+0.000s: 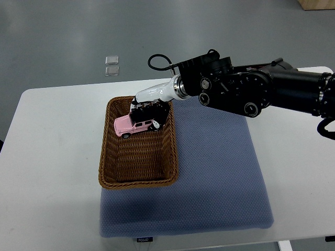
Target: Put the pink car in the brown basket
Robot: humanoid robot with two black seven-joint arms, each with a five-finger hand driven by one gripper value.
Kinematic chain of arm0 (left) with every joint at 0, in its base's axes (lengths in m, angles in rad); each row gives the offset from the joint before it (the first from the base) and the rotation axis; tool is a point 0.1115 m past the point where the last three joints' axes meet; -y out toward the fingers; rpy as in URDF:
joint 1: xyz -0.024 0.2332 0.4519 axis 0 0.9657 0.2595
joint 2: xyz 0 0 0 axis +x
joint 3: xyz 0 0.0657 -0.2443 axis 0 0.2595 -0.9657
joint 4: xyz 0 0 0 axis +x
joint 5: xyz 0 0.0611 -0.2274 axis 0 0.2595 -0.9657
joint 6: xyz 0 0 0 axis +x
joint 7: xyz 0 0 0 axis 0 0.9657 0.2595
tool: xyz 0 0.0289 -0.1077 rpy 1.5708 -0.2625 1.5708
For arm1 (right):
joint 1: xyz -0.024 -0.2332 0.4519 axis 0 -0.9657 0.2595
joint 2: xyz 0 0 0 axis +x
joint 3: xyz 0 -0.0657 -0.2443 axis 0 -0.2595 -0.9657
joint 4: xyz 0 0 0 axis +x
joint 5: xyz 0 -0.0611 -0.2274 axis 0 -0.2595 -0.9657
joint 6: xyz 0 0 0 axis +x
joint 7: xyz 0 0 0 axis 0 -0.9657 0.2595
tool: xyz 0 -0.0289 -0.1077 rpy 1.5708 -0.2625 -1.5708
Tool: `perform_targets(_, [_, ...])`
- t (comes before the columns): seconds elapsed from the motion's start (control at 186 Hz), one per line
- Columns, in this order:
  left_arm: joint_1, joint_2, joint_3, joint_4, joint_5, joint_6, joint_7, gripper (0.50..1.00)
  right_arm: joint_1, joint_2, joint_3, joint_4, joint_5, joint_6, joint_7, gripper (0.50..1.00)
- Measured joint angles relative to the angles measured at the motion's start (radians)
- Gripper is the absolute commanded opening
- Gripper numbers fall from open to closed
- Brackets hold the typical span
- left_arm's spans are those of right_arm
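Over the far end of the brown basket [138, 162], the pink car [132, 125] was seen pinched from above in the curled fingers [155, 125] of the right hand [149, 111], so only lowering and release were judged left.

Right arm [261, 89] enters from the right edge, black and bulky, reaching leftward to the far end of the brown basket [137, 144]; a white wrist section joins it to the hand. Right hand [147, 112] sits over the basket's far end, palm down, dark fingers [142, 111] curled onto the roof of the pink car [133, 125], with one white-tipped digit pressed at the car's rear side. A black cable loops up from the wrist, on the side away from the basket.
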Motion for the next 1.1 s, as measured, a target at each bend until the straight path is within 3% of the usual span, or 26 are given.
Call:
perform_targets(0.274, [0.000, 0.000, 0.000, 0.000, 0.000, 0.000, 0.000, 1.000, -0.071, 0.034, 0.000, -0.027, -0.001, -0.022, 0.000, 0.543])
perform_targets(0.366, [0.000, 0.000, 0.000, 0.000, 0.000, 0.000, 0.000, 1.000, -0.077, 0.035, 0.001, -0.027, -0.001, -0.027, 0.002, 0.603])
perform_targets(0.425, [0.000, 0.000, 0.000, 0.000, 0.000, 0.000, 0.000, 1.000, -0.078, 0.035, 0.001, -0.027, 0.000, -0.028, 0.004, 0.676])
perform_targets(0.672, [0.000, 0.000, 0.000, 0.000, 0.000, 0.000, 0.000, 1.000, -0.081, 0.035, 0.002, -0.025, 0.001, -0.031, 0.007, 0.885])
perform_targets(1.098, [0.000, 0.000, 0.000, 0.000, 0.000, 0.000, 0.000, 1.000, -0.061, 0.035, 0.022, -0.023, 0.003, -0.026, 0.007, 0.903])
